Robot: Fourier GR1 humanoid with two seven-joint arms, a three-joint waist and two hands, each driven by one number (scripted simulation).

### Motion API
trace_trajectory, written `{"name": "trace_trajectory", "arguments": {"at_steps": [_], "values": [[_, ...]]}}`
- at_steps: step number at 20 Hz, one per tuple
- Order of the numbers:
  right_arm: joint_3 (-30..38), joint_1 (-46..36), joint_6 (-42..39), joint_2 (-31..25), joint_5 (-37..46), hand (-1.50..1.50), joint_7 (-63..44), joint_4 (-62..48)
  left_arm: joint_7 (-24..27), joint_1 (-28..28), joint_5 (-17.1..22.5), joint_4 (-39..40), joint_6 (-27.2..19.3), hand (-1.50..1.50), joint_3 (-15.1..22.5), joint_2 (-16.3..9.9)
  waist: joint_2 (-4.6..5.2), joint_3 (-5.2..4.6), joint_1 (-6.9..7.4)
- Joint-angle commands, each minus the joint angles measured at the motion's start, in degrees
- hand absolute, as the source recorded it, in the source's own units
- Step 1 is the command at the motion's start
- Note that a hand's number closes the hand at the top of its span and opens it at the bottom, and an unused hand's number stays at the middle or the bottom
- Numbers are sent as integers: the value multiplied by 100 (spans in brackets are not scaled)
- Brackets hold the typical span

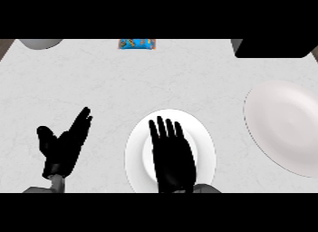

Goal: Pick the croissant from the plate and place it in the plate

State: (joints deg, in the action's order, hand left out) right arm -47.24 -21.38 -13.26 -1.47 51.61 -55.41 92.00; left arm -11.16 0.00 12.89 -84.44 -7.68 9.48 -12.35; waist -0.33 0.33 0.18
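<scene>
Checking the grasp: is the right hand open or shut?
Open: the right hand lies with straight fingers over the near plate. No croissant shows.

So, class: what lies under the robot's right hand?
The right hand, fingers straight, is over the near white plate. Only plate shows around it; the hand hides whatever sits beneath, and no croissant is visible.

Left hand open, fingers straight; right hand likewise.

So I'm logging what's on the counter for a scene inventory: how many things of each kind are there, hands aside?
Plates: 2, one under the right hand at, one at the right
Blue packets: 1
Grey round things, cut off by the edge: 1
Black boxes: 1
Total: 5
No croissant shows.
</scene>
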Motion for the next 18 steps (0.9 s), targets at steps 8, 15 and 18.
{"name": "trace_trajectory", "arguments": {"at_steps": [8, 15, 18], "values": [[43, -107, 24, 145, -133, -150, -42, -668, 26, 126, -226, 278, 24, 0, 68, 387, 34, -34, 11], [165, -323, -306, 68, 203, 150, 919, -1392, -109, 123, -113, 226, 282, 0, -202, 119, 36, -33, 9], [-87, 194, 43, -180, 537, 150, 1069, -1202, 60, 237, -129, 250, 300, 0, -258, 180, 31, -34, -12]]}}
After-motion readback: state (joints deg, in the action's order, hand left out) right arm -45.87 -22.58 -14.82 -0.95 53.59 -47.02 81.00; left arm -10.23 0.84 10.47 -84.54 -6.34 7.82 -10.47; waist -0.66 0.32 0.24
